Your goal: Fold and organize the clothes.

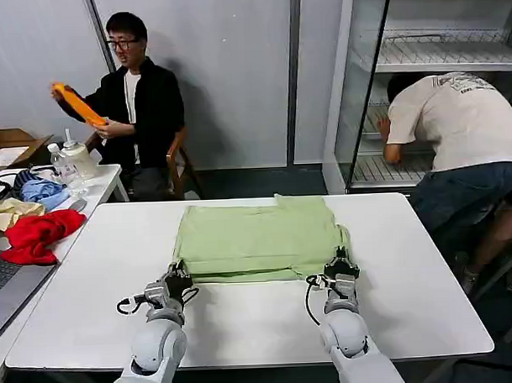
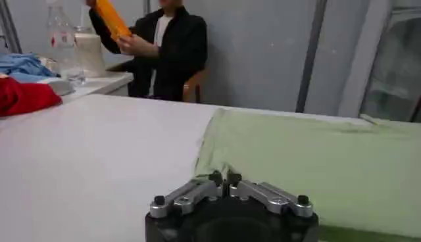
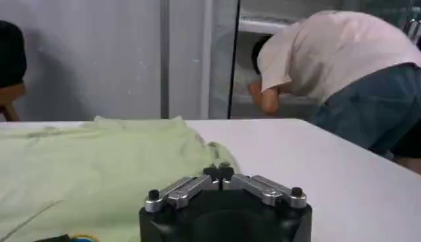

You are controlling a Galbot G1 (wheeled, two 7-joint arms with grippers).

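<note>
Pale green cotton, the shirt [image 1: 258, 240] is lying flat near the middle of the white counter [image 1: 411, 295], plain face up, already doubled into a wide rectangle with a layered near edge and a small flap standing out at the far right corner. The left pincer [image 1: 177, 280] is sitting at the near left corner of the cloth and the right pincer [image 1: 340, 266] at the near right corner, both low over the counter; in each wrist view the two fingertips are meeting at the centre, so both pincers are reading as closed, and whether any fabric is pinched between them cannot be told. The cloth is judged to be light, thin and limp: it is draping without holding shape, it is likely to sag between two lifted points, and stacked layers are likely to slide apart on the smooth counter. Holds are best taken at the two near corners or along the near hem, catching every layer at once, with the fingers coming in flat to the surface so that they are getting under the edge and not pushing it into a ridge. Both corners should be rising together and travelling evenly, since a one-sided pull is likely to skew the fold. The red garment [image 1: 35, 235] on the side table at the left is lying well apart
</note>
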